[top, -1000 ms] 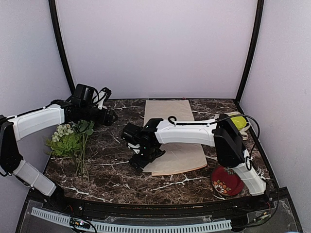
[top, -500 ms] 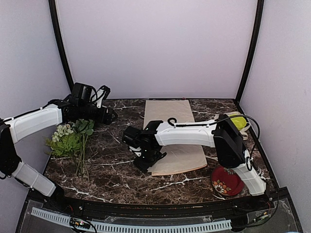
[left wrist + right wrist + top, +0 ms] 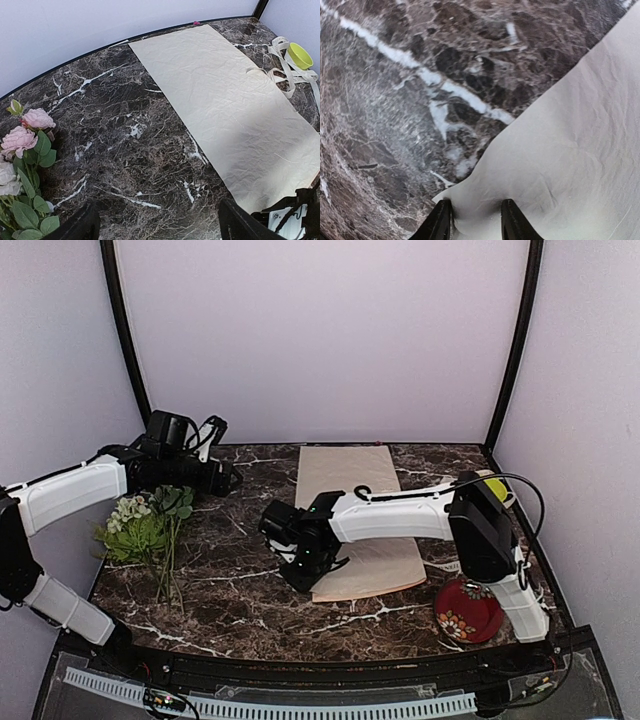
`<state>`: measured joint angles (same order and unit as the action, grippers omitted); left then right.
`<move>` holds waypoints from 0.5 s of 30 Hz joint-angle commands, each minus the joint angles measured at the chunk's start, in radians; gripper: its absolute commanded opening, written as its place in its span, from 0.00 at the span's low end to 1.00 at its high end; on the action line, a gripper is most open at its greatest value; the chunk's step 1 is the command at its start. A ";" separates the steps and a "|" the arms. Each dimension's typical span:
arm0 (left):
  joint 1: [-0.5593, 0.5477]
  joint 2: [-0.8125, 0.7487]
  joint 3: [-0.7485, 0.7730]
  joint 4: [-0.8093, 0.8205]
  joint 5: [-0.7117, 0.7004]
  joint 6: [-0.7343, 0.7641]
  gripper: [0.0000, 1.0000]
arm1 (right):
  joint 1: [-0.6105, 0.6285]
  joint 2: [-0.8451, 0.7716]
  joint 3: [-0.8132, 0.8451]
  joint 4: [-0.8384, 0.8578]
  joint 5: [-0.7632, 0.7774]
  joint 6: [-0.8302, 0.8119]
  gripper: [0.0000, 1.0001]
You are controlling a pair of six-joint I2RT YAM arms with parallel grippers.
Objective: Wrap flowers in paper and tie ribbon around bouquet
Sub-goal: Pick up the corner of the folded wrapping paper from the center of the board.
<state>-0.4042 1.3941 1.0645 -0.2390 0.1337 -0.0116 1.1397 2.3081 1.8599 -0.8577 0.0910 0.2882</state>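
Note:
The cream paper (image 3: 365,475) lies flat on the marble table, running from the back edge toward the middle. My right gripper (image 3: 308,570) is down at the paper's near left corner. In the right wrist view its two black fingers (image 3: 441,220) straddle that corner of the paper (image 3: 570,150), which puckers up between them; a gap still shows between the jaws (image 3: 472,207). The flowers (image 3: 140,525) lie at the table's left side, stems toward me. My left gripper (image 3: 228,480) hovers behind them, open and empty (image 3: 157,222). The ribbon (image 3: 285,75) lies in loops at the far right.
A lime-green round thing (image 3: 300,54) sits among the ribbon loops at the right edge. A red patterned bowl (image 3: 465,612) stands at the near right beside the right arm's base. Black frame posts rise at both back corners.
The right gripper's fingers have closed in from wide open around the paper's near left corner, bunching it. Its arm shifted slightly right. The left arm barely moved.

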 commanded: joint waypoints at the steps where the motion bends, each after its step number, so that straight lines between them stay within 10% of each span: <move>1: -0.006 -0.042 -0.012 0.016 0.017 0.007 0.84 | -0.040 0.086 -0.095 0.013 0.009 0.006 0.31; 6: -0.006 -0.044 -0.017 0.023 0.022 0.009 0.84 | -0.044 0.077 -0.086 0.016 0.005 0.006 0.00; 15: -0.007 -0.046 -0.018 0.027 0.019 0.013 0.84 | -0.062 -0.011 0.011 0.029 -0.040 0.004 0.00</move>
<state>-0.4042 1.3872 1.0580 -0.2325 0.1429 -0.0109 1.1027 2.2932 1.8431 -0.8234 0.0822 0.2916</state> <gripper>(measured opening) 0.842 0.005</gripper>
